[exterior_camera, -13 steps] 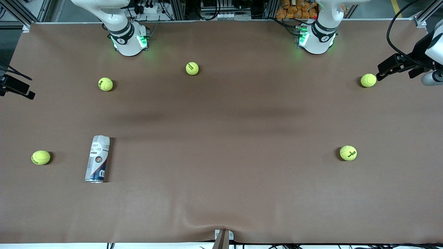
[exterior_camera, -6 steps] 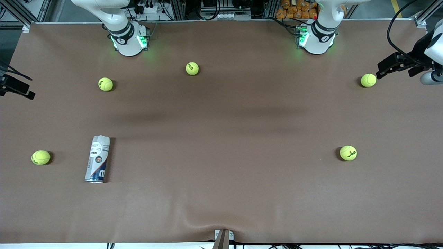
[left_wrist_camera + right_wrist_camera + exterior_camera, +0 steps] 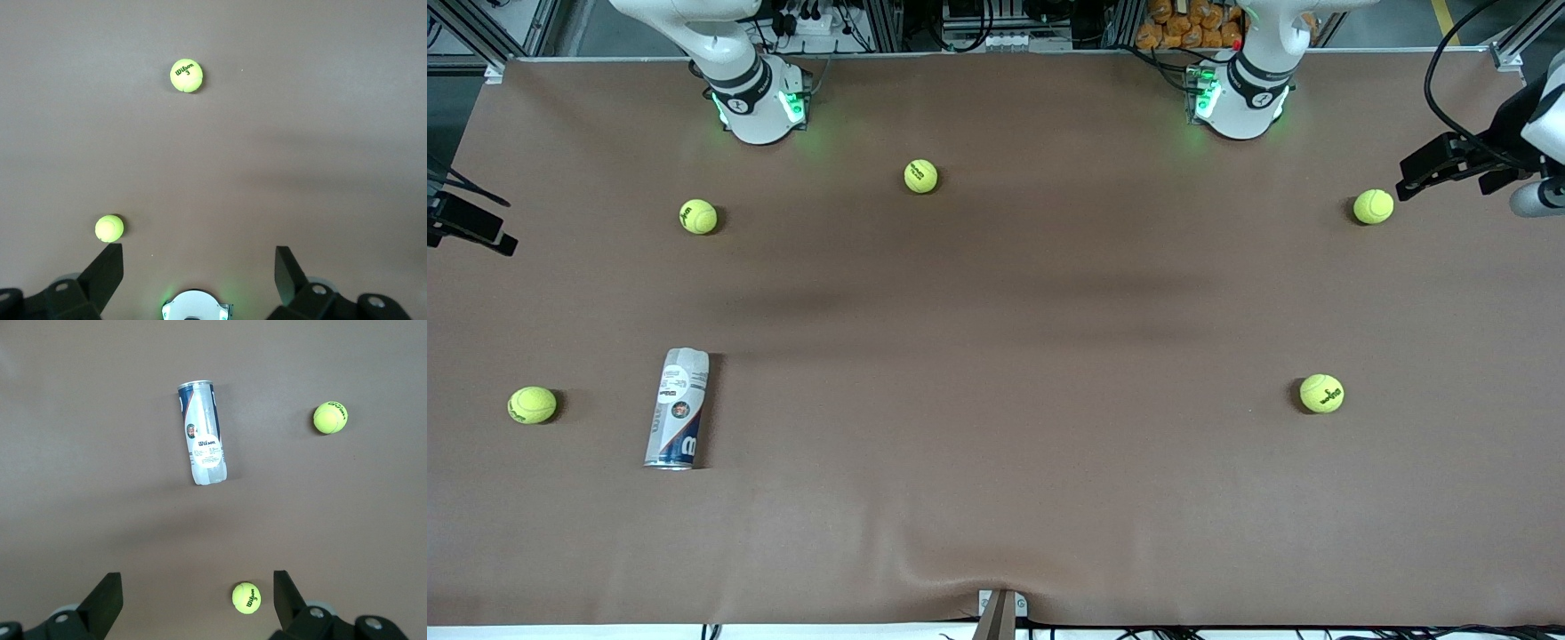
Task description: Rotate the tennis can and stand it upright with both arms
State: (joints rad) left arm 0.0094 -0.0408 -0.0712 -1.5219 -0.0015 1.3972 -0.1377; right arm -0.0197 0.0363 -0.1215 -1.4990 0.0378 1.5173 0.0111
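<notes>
The tennis can (image 3: 678, 409) lies on its side on the brown table, toward the right arm's end, its silver-rimmed end pointing at the front camera. In the right wrist view the tennis can (image 3: 205, 433) shows whole, well below and ahead of my right gripper (image 3: 197, 573). That gripper is open, empty and high above the table. My left gripper (image 3: 197, 248) is also open and empty, high over the left arm's end, with two tennis balls, table and its own base (image 3: 195, 307) under it. Both arms hold apart from the can.
Several yellow-green tennis balls lie scattered. One ball (image 3: 532, 404) sits beside the can, one (image 3: 698, 216) and another (image 3: 920, 175) lie closer to the right arm's base (image 3: 756, 98). Two balls (image 3: 1373, 206) (image 3: 1321, 393) lie at the left arm's end.
The left arm's hand at the edge of the front view has shifted very slightly. The can, the balls and the right arm have not moved.
</notes>
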